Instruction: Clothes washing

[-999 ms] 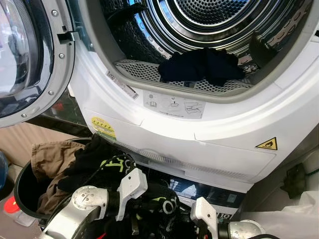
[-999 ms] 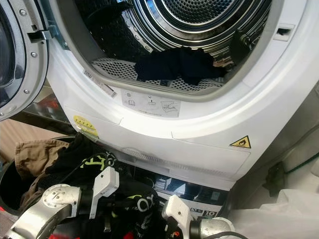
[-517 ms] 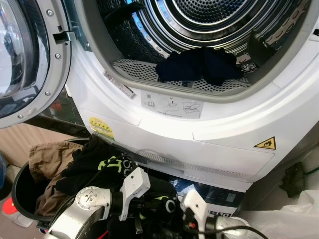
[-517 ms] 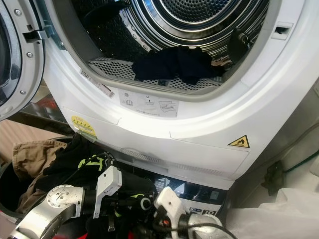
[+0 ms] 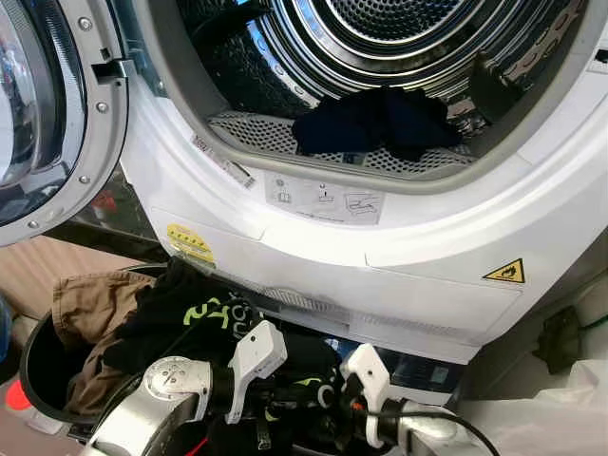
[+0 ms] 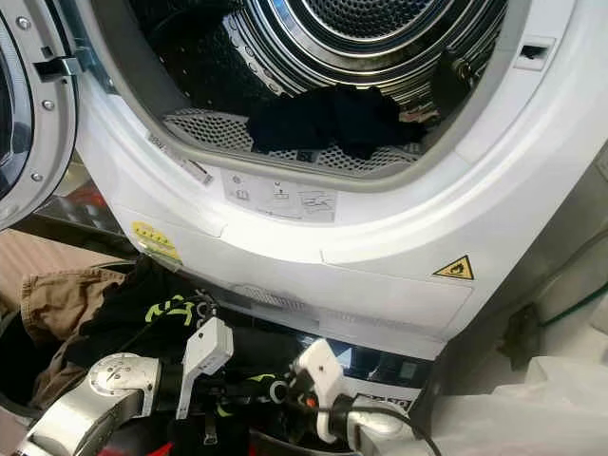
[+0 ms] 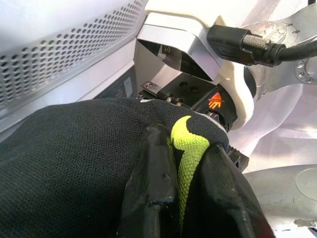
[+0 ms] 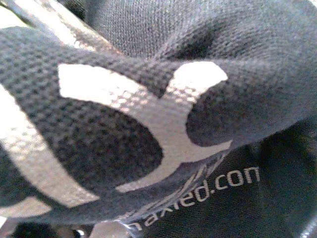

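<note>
Both grippers at a black shirt in the laundry basket below the open dryer.

The left gripper (image 7: 185,198) pinches the black shirt (image 7: 74,163) with yellow-green print. The right gripper (image 5: 328,399) meets the same cloth; its fingers cannot be made out. The basket (image 5: 38,361) also holds brown trousers (image 5: 90,304). Dark clothes (image 5: 375,119) lie at the drum's (image 5: 399,28) front edge.

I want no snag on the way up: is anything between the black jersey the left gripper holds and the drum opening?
Nothing visible blocks it. The door is swung aside and the opening above the basket is free. The left gripper pinches the black jersey; a dark garment lies inside on the drum's lip.
</note>
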Controlling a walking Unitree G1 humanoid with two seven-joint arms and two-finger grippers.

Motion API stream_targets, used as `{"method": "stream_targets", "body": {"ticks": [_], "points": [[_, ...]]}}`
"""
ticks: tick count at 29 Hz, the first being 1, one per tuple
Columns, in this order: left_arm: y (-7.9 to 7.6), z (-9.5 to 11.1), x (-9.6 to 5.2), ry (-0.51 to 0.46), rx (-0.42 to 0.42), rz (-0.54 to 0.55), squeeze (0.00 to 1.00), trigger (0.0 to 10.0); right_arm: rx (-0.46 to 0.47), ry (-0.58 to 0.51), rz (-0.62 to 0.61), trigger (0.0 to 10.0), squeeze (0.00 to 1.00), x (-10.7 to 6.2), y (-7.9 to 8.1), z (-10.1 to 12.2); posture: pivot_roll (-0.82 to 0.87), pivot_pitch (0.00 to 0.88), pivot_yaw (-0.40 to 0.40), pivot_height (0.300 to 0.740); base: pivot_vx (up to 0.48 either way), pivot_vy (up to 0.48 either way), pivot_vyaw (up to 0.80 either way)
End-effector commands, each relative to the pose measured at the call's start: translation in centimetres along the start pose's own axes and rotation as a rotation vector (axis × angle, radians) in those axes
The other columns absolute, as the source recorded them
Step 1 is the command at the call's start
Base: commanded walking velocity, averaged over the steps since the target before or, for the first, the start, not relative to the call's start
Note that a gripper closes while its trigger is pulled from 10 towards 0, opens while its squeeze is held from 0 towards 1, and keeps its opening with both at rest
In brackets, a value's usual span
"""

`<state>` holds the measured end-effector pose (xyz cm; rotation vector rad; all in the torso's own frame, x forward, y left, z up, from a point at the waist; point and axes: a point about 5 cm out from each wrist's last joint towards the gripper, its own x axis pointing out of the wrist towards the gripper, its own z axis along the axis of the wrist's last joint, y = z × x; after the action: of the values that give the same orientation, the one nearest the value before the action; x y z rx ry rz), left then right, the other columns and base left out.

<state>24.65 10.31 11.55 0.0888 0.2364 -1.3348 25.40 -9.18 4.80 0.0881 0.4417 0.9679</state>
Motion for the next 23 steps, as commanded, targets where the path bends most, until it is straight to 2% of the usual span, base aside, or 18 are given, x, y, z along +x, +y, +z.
{"method": "stream_targets", "body": {"ticks": [1, 3, 6, 9, 13, 16, 19, 22, 23], "points": [[-1.9, 1.0, 1.2, -0.052, 0.02, -0.148, 0.0, 0.0, 0.005, -0.084, 0.011, 10.0, 0.0, -0.7, -0.4, 1.6, 0.01, 0.072, 0.02, 0.74, 0.0, 0.0, 0.0], [-2.0, 1.0, 1.2, -0.049, 0.018, -0.154, 0.0, 0.0, -0.005, -0.082, 0.126, 10.0, 0.0, -1.4, 0.5, 1.4, 0.0, 0.069, 0.02, 0.74, 0.0, 0.0, 0.0], [-2.2, 1.0, 1.0, -0.042, 0.006, -0.178, 0.0, 0.0, -0.076, -0.009, 0.261, 10.0, 0.0, -3.1, 1.3, 0.4, 0.0, 0.068, 0.02, 0.74, 0.0, 0.0, 0.0], [-2.6, 0.7, 0.3, 0.0, -0.03, -0.256, 0.0, 0.0, -0.105, 0.064, 0.3, 10.0, 0.0, -5.0, 0.8, -0.4, 0.0, 0.064, 0.019, 0.74, 0.0, 0.0, 0.0], [-3.5, 0.0, -0.4, 0.072, -0.06, -0.387, 0.0, 0.0, -0.094, 0.038, 0.316, 10.0, 0.0, -6.5, -0.2, 0.7, -0.01, 0.064, 0.021, 0.74, 0.0, 0.0, 0.0], [-3.4, -0.2, -0.3, 0.09, -0.062, -0.414, 0.0, 0.0, -0.109, 0.034, 0.355, 10.0, 0.0, -7.1, -0.1, 1.3, -0.02, 0.069, 0.022, 0.74, 0.0, 0.0, 0.0], [-3.3, -0.1, 0.0, 0.088, -0.061, -0.421, 0.0, 0.0, -0.122, 0.062, 0.359, 10.0, 0.0, -7.1, -0.1, 1.2, -0.02, 0.071, 0.022, 0.74, 0.0, 0.0, 0.0], [-3.9, 0.2, 0.6, 0.085, -0.064, -0.502, 0.0, 0.0, -0.137, 0.126, 0.462, 10.0, 0.0, -7.0, 1.3, 0.2, -0.02, 0.076, 0.024, 0.74, 0.0, 0.0, 0.0], [-3.9, 0.4, 0.9, 0.087, -0.059, -0.51, 0.0, 0.0, -0.162, 0.182, 0.484, 10.0, 0.0, -7.0, 1.7, -0.4, -0.02, 0.077, 0.024, 0.74, 0.0, 0.0, 0.0]]}}
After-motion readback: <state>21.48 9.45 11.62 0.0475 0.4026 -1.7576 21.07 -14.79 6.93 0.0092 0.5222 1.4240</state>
